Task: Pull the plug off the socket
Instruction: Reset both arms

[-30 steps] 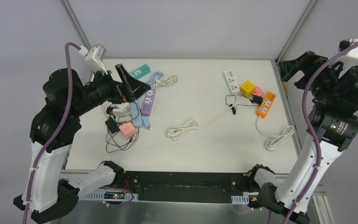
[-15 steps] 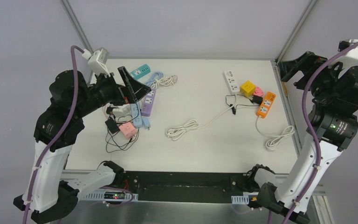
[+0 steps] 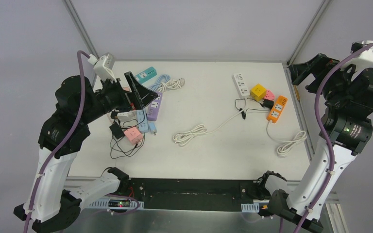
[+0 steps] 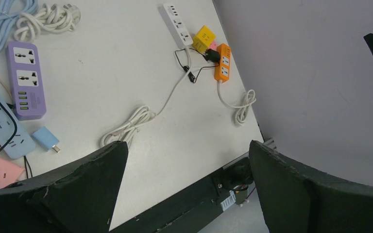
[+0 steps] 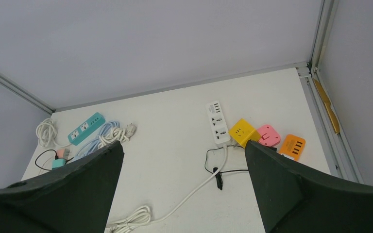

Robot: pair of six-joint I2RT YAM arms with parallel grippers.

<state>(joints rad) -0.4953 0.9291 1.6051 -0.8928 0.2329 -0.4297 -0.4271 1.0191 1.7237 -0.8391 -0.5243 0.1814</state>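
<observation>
A black plug (image 3: 267, 103) sits beside the orange power strip (image 3: 277, 108) at the table's right; both show in the left wrist view, plug (image 4: 210, 55) and strip (image 4: 222, 62). The right wrist view shows the orange strip (image 5: 292, 145) partly behind a finger. On the left, a black adapter (image 3: 115, 129) with thin black wires lies by a pink socket (image 3: 132, 134). My left gripper (image 3: 141, 92) (image 4: 187, 145) is open and empty, raised above the left cluster. My right gripper (image 3: 307, 70) (image 5: 183, 144) is open and empty, high beyond the table's right edge.
A white strip (image 3: 241, 84), a yellow cube socket (image 3: 258, 91) and a pink socket (image 3: 269, 94) lie by the orange strip. A white cord coil (image 3: 189, 134) lies mid-table. Purple (image 3: 154, 107), light blue (image 3: 142, 120) and teal (image 3: 146, 74) strips and coiled cables crowd the left.
My left arm has shifted a little to the right and down, its gripper still open above the left cluster. The right arm has hardly moved.
</observation>
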